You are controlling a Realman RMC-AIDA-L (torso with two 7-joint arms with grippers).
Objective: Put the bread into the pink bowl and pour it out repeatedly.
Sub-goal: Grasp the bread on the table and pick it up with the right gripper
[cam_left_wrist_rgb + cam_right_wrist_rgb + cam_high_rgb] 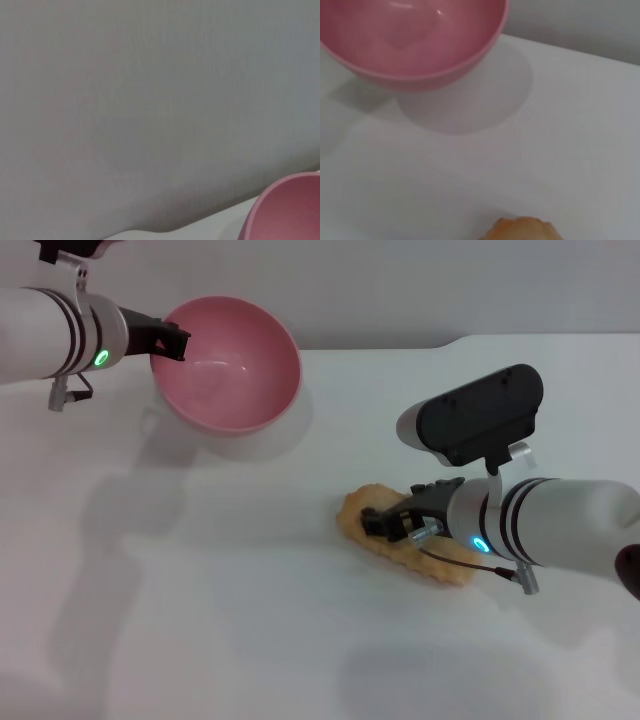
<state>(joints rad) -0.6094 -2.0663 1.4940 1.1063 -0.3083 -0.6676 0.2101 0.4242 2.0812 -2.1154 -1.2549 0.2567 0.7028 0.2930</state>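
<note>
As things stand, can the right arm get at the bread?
Probably yes. The right gripper is already down at the bread, which lies flat on the white table with nothing around it; the left gripper holds the tilted pink bowl well away.

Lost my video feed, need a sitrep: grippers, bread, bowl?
Left gripper holds pink bowl by its rim, tilted, empty. Right gripper down on the bread, which lies on the table. Path between looks clear.

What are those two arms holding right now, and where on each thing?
The left gripper holds the pink bowl by its rim, tilted and raised. The right gripper is down at the bread near its middle; whether its jaws grip it cannot be told.
</note>
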